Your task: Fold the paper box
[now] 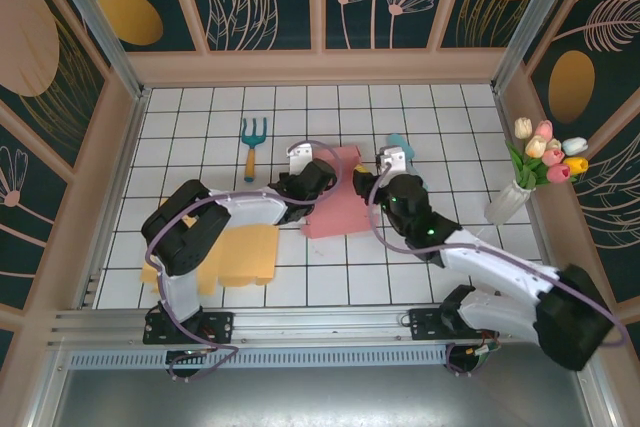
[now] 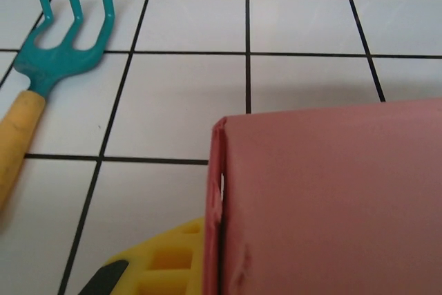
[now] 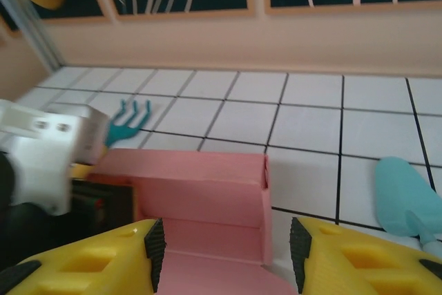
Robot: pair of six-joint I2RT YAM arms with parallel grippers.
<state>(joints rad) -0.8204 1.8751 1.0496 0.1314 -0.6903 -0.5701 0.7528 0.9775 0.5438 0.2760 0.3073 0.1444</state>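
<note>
Your right hand (image 3: 224, 243) is spread wide over the paper box (image 1: 338, 205); left hand (image 1: 312, 185) at its 9 o'clock edge, nearly closed, pinching it; tabletop (image 1: 330, 107) free toward 12 o'clock.

I see a white-tiled bench (image 1: 200, 137) with dark grout, walled by dark floral panels (image 1: 270, 7) in pale frames.

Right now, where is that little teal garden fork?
In the top view, the garden fork lies flat on the tiled table, left of centre, just left of the pink paper box.
</note>
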